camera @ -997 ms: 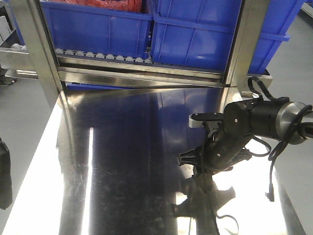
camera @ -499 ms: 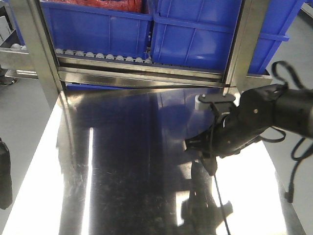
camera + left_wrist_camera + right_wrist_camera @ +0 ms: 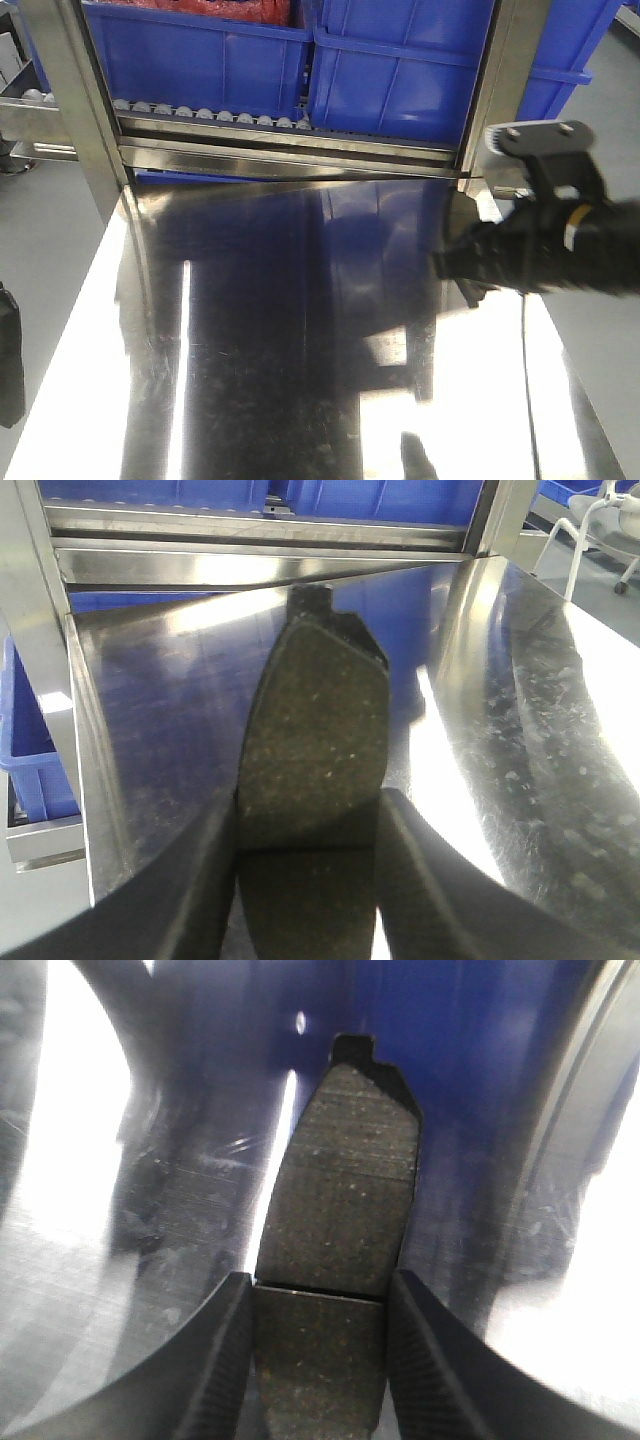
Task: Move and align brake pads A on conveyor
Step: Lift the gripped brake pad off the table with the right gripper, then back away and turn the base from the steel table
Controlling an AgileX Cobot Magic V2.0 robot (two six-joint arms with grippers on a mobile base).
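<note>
The shiny steel tabletop (image 3: pixel 280 330) fills the front view, running from the near edge to a far rack. On the rack, blue bins (image 3: pixel 200 55) sit on a line of rollers (image 3: pixel 200 112) between steel posts (image 3: pixel 70 90). Only this view shows the right arm (image 3: pixel 540 255), a blurred black mass over the table's right side. Its fingers cannot be made out here, but the end of its pad shows as a dark tip below the gripper.

The left wrist view alone shows a white chair (image 3: pixel 590 530) far right, off the table, and a lower blue bin (image 3: pixel 35 750) past the table's left edge.

Only the wrist views clearly show what is held. The left gripper (image 3: pixel 308 800) pinches a brake pad (image 3: pixel 315 730) by its near end, one finger on each long edge. The pad points far, with the tabletop behind it.

The right gripper (image 3: pixel 320 1280) clamps a second brake pad (image 3: pixel 345 1190) the same way over the blue-tinted steel. The groove (image 3: pixel 320 1293) across this pad sits level with the fingertips.
</note>
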